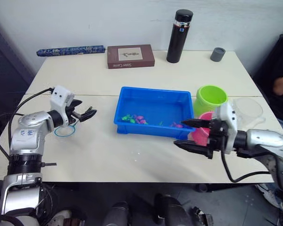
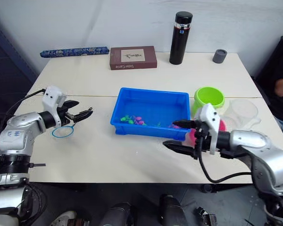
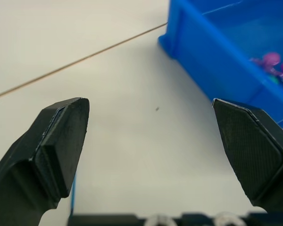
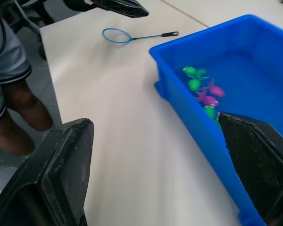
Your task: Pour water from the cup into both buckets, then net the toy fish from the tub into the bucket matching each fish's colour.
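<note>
Both end effectors spread, above table.

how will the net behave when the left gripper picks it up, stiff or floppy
The net lies flat on the table with a thin wire handle, so it is probably very light and may slide when nudged. The handle looks slim, likely awkward for the wide-open left gripper. The mesh probably sags; the hoop looks rigid.

Both arms are bent inward, hands pointing at each other. Left hand has its fingers spread, holding nothing. Right hand is wide open too, empty.
</note>
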Controlling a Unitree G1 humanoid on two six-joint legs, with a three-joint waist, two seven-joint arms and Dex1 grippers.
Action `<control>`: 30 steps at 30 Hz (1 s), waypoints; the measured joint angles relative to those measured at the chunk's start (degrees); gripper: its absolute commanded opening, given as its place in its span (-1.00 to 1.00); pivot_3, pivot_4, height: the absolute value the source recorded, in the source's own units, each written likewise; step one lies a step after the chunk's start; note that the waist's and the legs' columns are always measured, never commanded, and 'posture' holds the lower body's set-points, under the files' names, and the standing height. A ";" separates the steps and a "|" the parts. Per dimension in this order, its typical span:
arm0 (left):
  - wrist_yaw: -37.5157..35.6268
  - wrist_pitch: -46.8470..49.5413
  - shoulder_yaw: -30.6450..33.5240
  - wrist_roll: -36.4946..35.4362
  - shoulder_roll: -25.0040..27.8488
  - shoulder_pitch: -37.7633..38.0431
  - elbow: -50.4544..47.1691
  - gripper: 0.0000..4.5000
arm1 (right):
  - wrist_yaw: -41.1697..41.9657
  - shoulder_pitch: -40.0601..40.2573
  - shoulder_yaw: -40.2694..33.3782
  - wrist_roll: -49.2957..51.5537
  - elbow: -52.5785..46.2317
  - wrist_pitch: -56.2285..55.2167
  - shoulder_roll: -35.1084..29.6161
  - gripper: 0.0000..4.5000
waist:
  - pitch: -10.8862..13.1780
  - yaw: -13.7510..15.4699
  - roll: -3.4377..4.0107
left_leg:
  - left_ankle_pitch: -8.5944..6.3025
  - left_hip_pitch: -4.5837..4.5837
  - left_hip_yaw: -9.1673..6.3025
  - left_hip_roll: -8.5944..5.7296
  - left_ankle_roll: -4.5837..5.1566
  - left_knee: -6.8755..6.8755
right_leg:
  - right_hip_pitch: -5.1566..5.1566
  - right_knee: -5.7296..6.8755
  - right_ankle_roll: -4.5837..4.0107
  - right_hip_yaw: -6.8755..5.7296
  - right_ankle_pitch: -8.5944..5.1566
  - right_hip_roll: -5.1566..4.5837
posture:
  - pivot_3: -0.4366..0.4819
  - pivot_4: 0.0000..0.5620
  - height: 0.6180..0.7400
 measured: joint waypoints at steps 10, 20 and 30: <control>0.97 -10.98 -0.25 3.29 0.25 -3.95 21.45 1.00 | -2.34 -1.59 0.93 0.33 -0.98 -0.06 0.53 0.97 | 0.00 0.37 -0.05 | -0.01 -0.04 0.00 0.00 0.01 0.01 | 0.00 -0.02 0.00 -0.10 0.00 0.00 | -0.05 -0.47 1.00; 0.67 -20.96 -3.87 8.91 -1.30 -14.28 43.96 1.00 | -6.39 0.13 -1.31 1.78 -3.98 3.14 -0.13 0.97 | -0.03 0.22 -0.17 | -0.08 -0.07 0.07 -0.02 0.10 0.01 | -0.01 -0.04 0.03 -0.17 0.01 0.00 | -0.05 -0.47 1.00; 2.55 -22.57 -4.94 11.92 -2.79 -17.61 50.90 0.69 | -11.04 1.44 -5.37 5.52 -7.86 7.03 -0.67 1.00 | -0.04 0.31 -0.21 | -0.09 -0.05 0.07 -0.02 0.10 0.02 | -0.01 -0.01 0.03 -0.16 0.02 -0.01 | -0.05 -0.47 1.00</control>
